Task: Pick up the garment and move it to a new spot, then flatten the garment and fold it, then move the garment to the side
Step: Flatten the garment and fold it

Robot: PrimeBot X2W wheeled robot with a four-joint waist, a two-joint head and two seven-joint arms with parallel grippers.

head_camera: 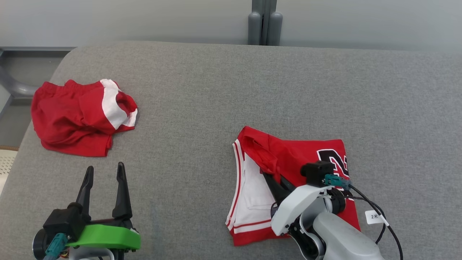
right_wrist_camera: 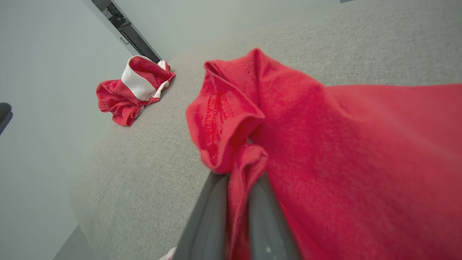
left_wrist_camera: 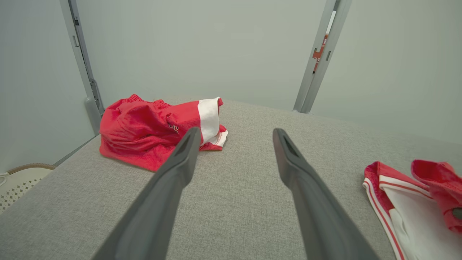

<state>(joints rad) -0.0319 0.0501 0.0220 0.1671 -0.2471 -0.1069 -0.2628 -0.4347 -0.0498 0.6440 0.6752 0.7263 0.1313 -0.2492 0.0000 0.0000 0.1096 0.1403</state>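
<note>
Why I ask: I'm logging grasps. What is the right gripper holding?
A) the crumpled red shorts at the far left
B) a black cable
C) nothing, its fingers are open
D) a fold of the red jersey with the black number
D: in the right wrist view the right gripper has its fingers closed on a bunched red fold of the jersey.

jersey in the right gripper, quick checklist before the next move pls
1. Grip: right gripper shut on a fold of the jersey, red cloth pinched between its fingers: ok.
2. Layers in that pinch: cannot tell.
3. Flatness: one edge of the jersey is lifted and bunched: not ok.
4. Spare arm: left gripper open, touching nothing: ok.
5. Spacing: shorts lie apart from the jersey, bunched at the far left of the pad: ok.
</note>
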